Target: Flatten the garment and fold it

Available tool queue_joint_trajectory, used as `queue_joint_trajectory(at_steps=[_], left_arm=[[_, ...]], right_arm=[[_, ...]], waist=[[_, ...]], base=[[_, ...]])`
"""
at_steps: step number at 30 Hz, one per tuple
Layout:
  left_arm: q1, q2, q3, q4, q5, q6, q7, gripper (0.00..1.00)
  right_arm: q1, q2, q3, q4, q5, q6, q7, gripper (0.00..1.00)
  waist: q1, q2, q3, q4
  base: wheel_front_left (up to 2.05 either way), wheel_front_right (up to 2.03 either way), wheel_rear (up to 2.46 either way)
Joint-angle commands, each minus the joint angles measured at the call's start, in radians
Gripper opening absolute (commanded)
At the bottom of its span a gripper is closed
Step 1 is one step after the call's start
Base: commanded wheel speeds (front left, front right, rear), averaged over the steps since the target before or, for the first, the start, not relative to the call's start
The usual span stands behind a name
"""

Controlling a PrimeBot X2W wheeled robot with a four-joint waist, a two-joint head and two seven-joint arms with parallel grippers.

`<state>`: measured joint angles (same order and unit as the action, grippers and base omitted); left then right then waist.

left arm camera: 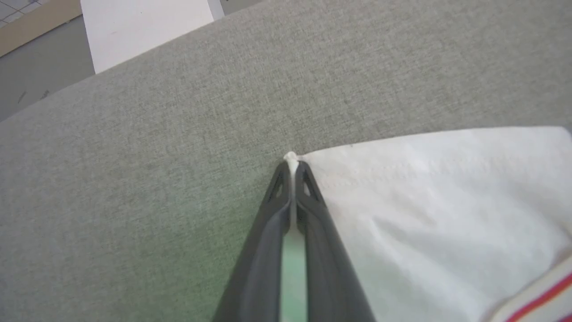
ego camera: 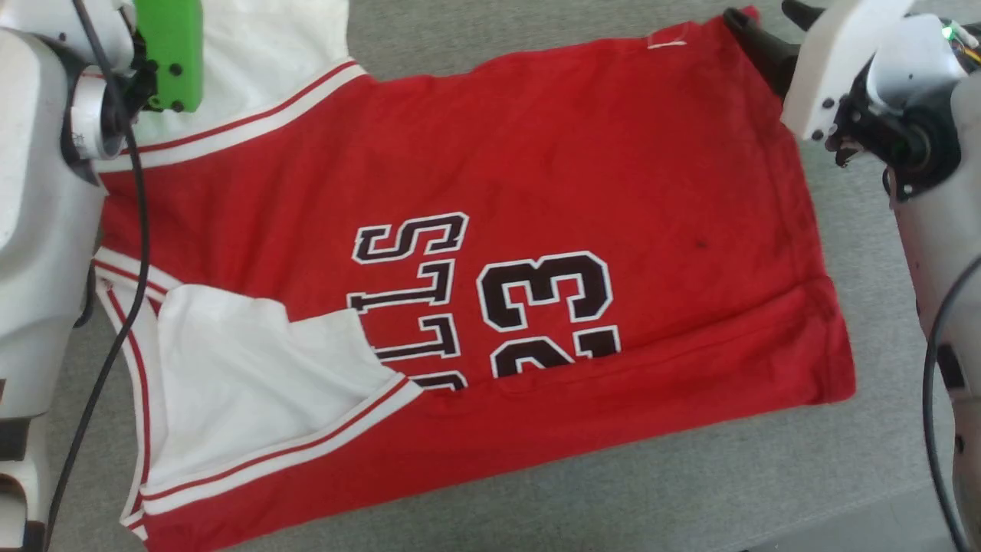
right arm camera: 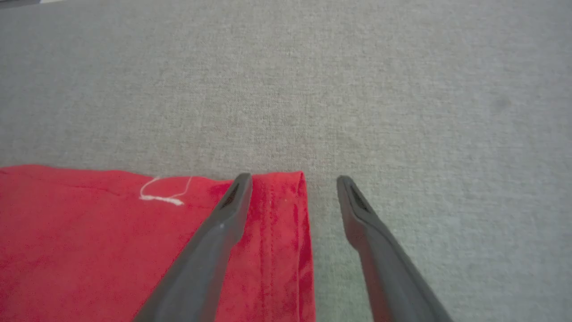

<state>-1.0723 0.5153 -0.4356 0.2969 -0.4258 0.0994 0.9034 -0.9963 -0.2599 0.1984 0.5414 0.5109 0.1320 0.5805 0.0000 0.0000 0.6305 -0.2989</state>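
The garment, a red jersey with black white-outlined letters and "23", lies spread on the grey surface, its white sleeves showing at the left. In the left wrist view my left gripper is shut on a corner of the garment's white fabric, a bit of white pinched between the tips. My right gripper stands open at the garment's far right corner, one finger over the red hem, the other over bare surface. In the head view the right gripper's dark fingers sit at that corner.
The grey fabric-covered table extends around the garment. Beyond its far edge the left wrist view shows a white panel and floor. My pale left arm and right arm flank the garment, with black cables hanging.
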Motion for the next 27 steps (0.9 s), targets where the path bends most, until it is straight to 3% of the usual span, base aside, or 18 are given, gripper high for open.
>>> queue_joint_trajectory(at_steps=[1, 2, 3, 4, 7, 13, 19, 21, 27], left_arm=[[-0.005, -0.007, -0.007, 0.01, -0.012, -0.008, -0.007, 0.0], [-0.009, -0.011, -0.008, 0.012, -0.012, -0.011, -0.015, 0.0], [-0.011, -0.013, -0.009, 0.015, -0.013, -0.013, -0.021, 0.0], [-0.012, -0.016, -0.01, 0.019, -0.015, -0.015, -0.027, 0.0], [-0.014, -0.023, -0.011, 0.027, -0.02, -0.022, -0.05, 0.0], [-0.01, -0.029, -0.001, 0.035, -0.02, -0.042, -0.174, 0.0], [0.069, -0.032, 0.029, 0.021, -0.05, -0.064, -0.342, 0.0], [0.151, -0.034, 0.049, -0.027, -0.077, -0.07, -0.429, 0.0], [0.396, -0.025, 0.088, -0.163, -0.137, -0.043, -0.531, 0.0]], right_arm=[[-0.028, 0.008, -0.005, 0.033, -0.007, -0.001, 0.03, 1.0], [-0.046, 0.011, -0.009, 0.065, -0.019, -0.001, 0.064, 1.0], [-0.058, 0.013, -0.012, 0.091, -0.033, -0.001, 0.095, 0.78], [-0.071, 0.016, -0.014, 0.119, -0.053, -0.001, 0.135, 0.44], [-0.094, 0.018, -0.009, 0.143, -0.109, -0.001, 0.199, 0.01], [-0.071, 0.028, -0.024, 0.096, -0.151, -0.001, 0.135, 0.0], [0.047, 0.006, 0.007, -0.009, -0.097, -0.001, -0.045, 0.0], [0.128, -0.025, 0.031, -0.072, -0.073, -0.001, -0.159, 0.0], [0.309, -0.092, 0.066, -0.164, -0.037, -0.001, -0.352, 0.0]], waist=[[0.0, 0.0, 0.011, 0.014], [0.0, 0.0, 0.012, 0.018], [0.0, 0.0, 0.013, 0.021], [0.0, 0.0, 0.013, 0.023], [0.0, 0.0, 0.013, 0.029], [0.0, 0.0, -0.013, 0.038], [0.0, 0.0, -0.097, 0.058], [0.0, 0.0, -0.157, 0.073], [0.0, 0.0, -0.286, 0.107]], base=[[0.0, 0.0, 0.0], [0.0, 0.0, 0.0], [0.0, 0.0, 0.0], [0.0, 0.0, 0.0], [0.0, 0.0, 0.0], [0.0, 0.0, 0.0], [0.0, 0.0, 0.0], [0.0, 0.0, 0.0], [0.0, 0.0, 0.0]])
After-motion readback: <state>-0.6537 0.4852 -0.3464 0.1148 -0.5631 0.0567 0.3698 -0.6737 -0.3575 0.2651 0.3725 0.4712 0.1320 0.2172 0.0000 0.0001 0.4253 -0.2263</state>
